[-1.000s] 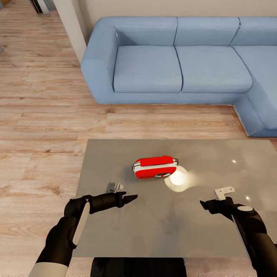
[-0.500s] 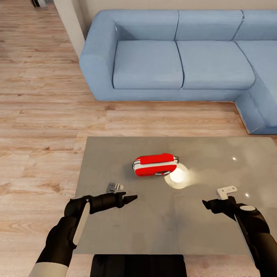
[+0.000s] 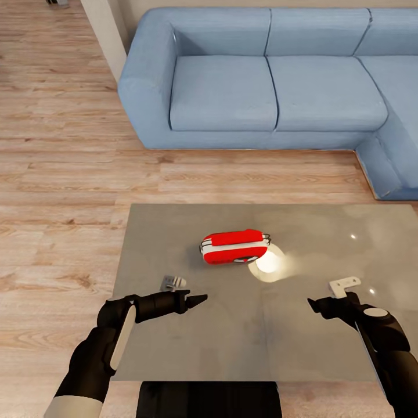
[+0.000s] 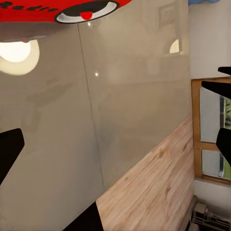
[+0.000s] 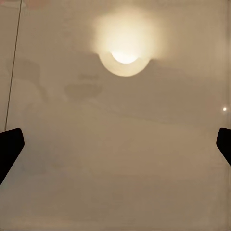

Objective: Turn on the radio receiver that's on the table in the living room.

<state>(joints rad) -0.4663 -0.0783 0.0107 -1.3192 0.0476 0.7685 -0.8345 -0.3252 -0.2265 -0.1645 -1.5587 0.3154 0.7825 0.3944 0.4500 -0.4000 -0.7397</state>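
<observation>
The red radio receiver (image 3: 235,247), with white edge trim, lies near the middle of the glossy grey-brown table (image 3: 174,348). My left gripper (image 3: 197,300) hovers over the table's near left part, well short of the radio, pointing right. In the left wrist view, the radio's red body (image 4: 43,6) and round dial (image 4: 86,9) are at the edge, and my left gripper (image 4: 117,147) stands open and empty. My right gripper (image 3: 316,305) hangs over the near right part of the table. In its own view the right gripper (image 5: 117,144) is open over bare tabletop.
A light-blue sectional sofa (image 3: 261,87) stands beyond the table, across a strip of light wood plank floor (image 3: 64,191). A bright lamp reflection (image 3: 268,264) glows on the tabletop just right of the radio. A pale wall corner (image 3: 104,29) stands at the back left.
The whole picture has slid upward a little, so the camera has moved. My right gripper has drifted slightly to the right. The left arm and the radio keep their places.
</observation>
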